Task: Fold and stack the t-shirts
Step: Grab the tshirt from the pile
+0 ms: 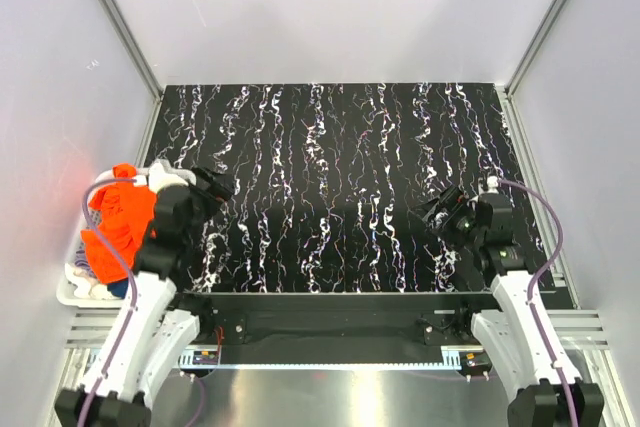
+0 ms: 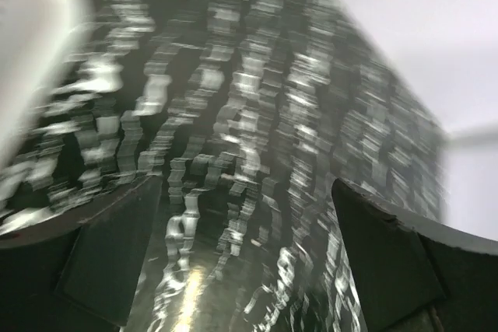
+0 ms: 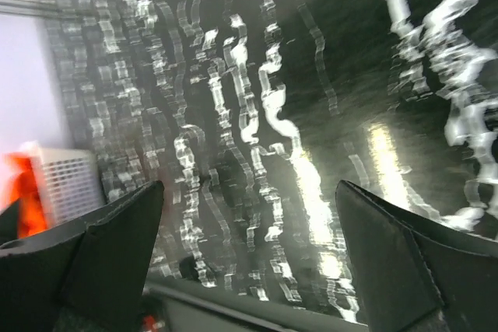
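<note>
Orange is the colour to watch: the orange t-shirt [image 1: 122,222] sits heaped on top of a white basket [image 1: 68,295] beside the left edge of the table [image 1: 330,147]. It's crumpled, with loose ends flopping over the rim. Beneath it peeks paler cloth [image 1: 85,277], more shirts by the look of it, though I can't sort them apart from here. Nothing is laid out on the black marbled top, so by my reckoning the job is at its very start.

Now the left gripper [image 1: 212,187] hovers over the table just beside the basket, jaws spread wide and carrying nothing. Its wrist view shows only blurred marble between the fingers [image 2: 109,262]. Across the way the right gripper [image 1: 442,209] hangs over the right side, well apart from the pile, jaws likewise wide and empty. Its wrist camera catches the basket and a flash of orange far off to one side.

That shirt should be light, limp and a bit clingy, with no stiffness at all, so it'll drape and may drag whatever lies under it. I'd pinch a raised fold at the top of the heap and lift it clear. After that, look for the shoulders or hem corners to spread it flat. The risk is snagging a second shirt along with it.
</note>
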`<action>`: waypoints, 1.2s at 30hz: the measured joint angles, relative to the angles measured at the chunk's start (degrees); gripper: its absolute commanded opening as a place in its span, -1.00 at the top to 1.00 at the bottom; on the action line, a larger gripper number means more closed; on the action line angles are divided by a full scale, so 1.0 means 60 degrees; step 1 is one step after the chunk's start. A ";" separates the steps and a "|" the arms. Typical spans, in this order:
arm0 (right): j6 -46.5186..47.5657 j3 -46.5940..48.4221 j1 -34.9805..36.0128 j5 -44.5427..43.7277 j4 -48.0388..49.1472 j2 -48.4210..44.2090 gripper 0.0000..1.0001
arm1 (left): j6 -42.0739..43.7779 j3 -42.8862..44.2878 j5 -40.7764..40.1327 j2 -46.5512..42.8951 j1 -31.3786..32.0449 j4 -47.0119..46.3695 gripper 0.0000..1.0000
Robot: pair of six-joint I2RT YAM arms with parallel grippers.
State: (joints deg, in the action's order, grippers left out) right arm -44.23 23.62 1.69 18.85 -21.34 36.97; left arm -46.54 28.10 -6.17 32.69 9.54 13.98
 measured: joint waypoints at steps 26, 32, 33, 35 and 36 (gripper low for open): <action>0.3894 0.6033 -0.0841 0.3931 -0.4095 0.6615 -0.99 | 0.0117 0.7078 -0.4171 0.8295 -0.3311 0.7672 -0.82; 0.3610 0.5410 -0.0827 0.5074 -0.3475 0.6652 -0.99 | 0.0000 0.6903 -0.5293 0.7340 -0.3464 0.8273 -0.88; 0.3566 0.5340 -0.0805 0.5151 -0.3483 0.6677 -0.98 | 0.0011 0.6834 -0.5424 0.7176 -0.3515 0.8280 -0.91; 0.3548 0.5333 -0.0761 0.5293 -0.3439 0.6739 -0.95 | 0.0091 0.6645 -0.5628 0.6914 -0.3672 0.8280 -0.98; 0.3541 0.5344 -0.0710 0.5311 -0.3406 0.6761 -0.87 | 0.0124 0.6506 -0.5661 0.6808 -0.3770 0.8215 -0.98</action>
State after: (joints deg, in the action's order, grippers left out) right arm -22.98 55.68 -2.57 50.72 -41.78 77.54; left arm -45.80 67.13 -40.14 73.54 -13.08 63.26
